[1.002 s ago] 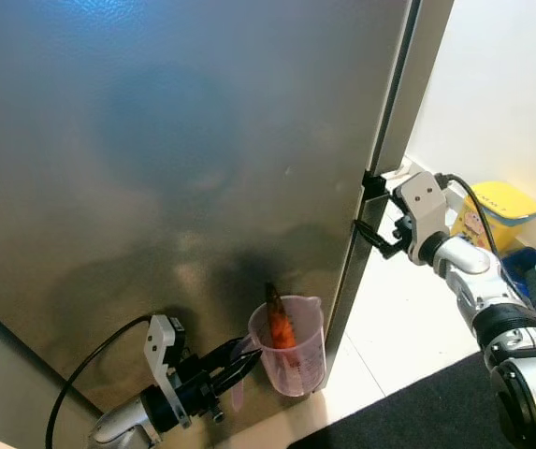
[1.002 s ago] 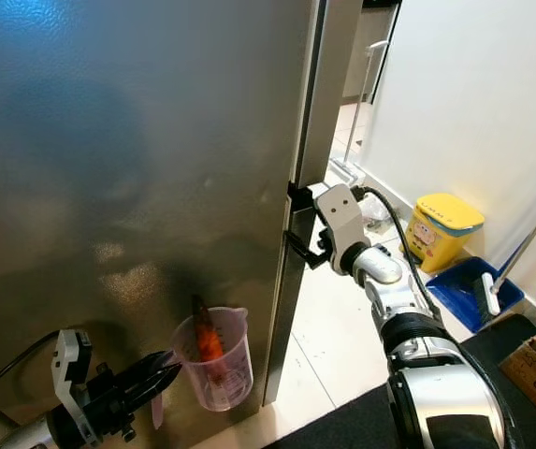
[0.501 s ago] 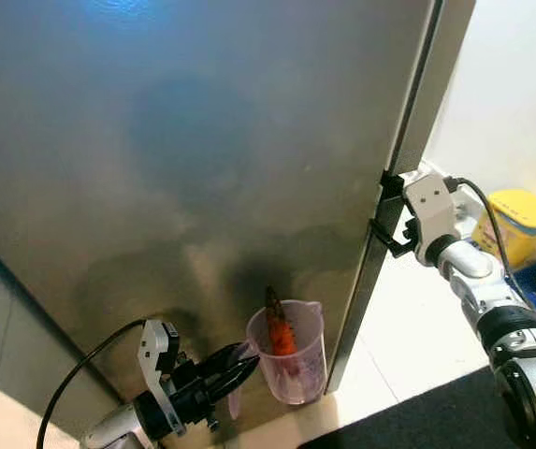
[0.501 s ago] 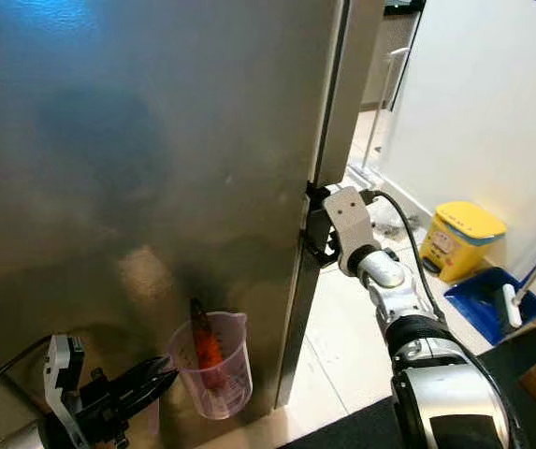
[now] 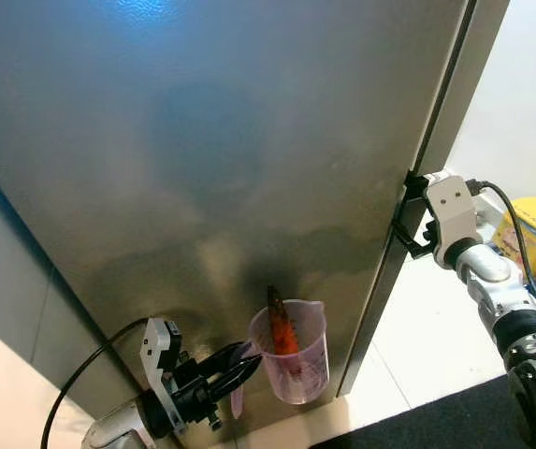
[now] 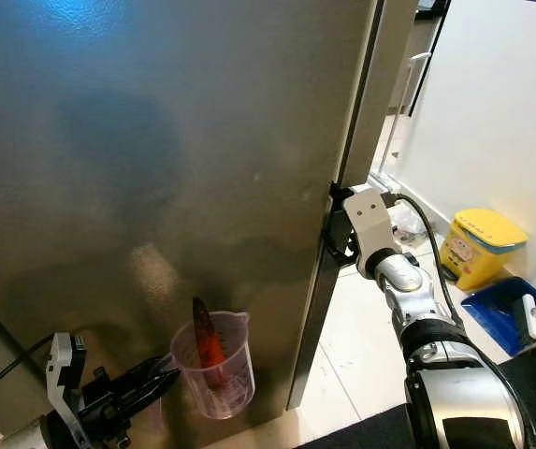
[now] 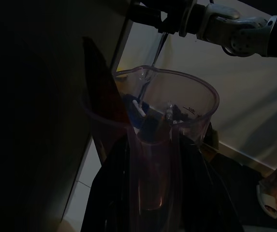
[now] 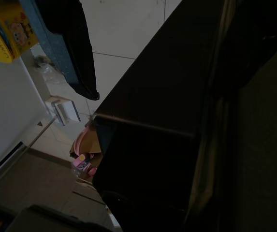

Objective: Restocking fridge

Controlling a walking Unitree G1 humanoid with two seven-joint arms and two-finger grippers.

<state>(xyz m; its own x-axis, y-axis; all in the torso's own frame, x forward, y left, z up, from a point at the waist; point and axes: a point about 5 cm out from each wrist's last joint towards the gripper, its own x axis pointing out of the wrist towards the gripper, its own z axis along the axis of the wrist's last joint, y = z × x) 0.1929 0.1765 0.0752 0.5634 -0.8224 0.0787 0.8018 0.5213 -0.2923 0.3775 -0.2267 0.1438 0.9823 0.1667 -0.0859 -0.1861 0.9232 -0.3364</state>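
Door-opening step: right gripper (image 5: 410, 217), jaws hooked on the brushed-steel fridge door (image 5: 230, 168) edge at 3 o'clock, must pull; left gripper (image 5: 235, 365) jaws clamp the clear plastic jug (image 5: 291, 360).

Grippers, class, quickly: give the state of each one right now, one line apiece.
Left gripper: shut on the clear plastic jug's handle; an orange-red item stands inside the jug.
Right gripper: at the fridge door edge; open.
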